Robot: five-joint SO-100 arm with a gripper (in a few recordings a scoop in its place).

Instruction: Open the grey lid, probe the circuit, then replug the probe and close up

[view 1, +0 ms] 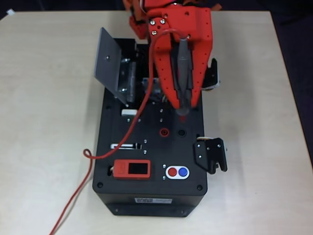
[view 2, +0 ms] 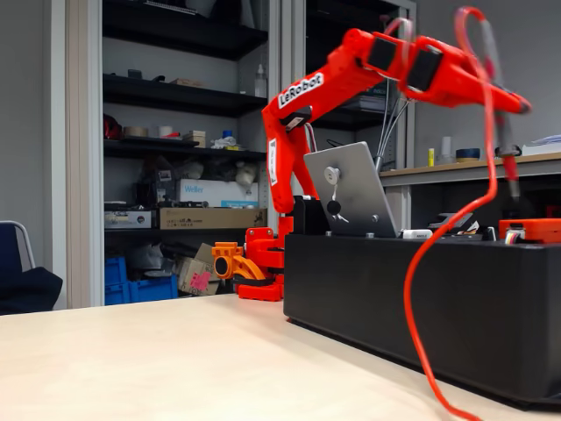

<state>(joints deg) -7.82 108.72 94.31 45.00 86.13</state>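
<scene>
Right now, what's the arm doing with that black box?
The red arm's end effector holds the probe tip-down over the black box, above the round sockets. The tip looks just short of the box top. The grey lid stands swung open, exposing the compartment with the circuit. The probe's red cable trails off across the table. Whether probing is done, I can't tell.
</scene>
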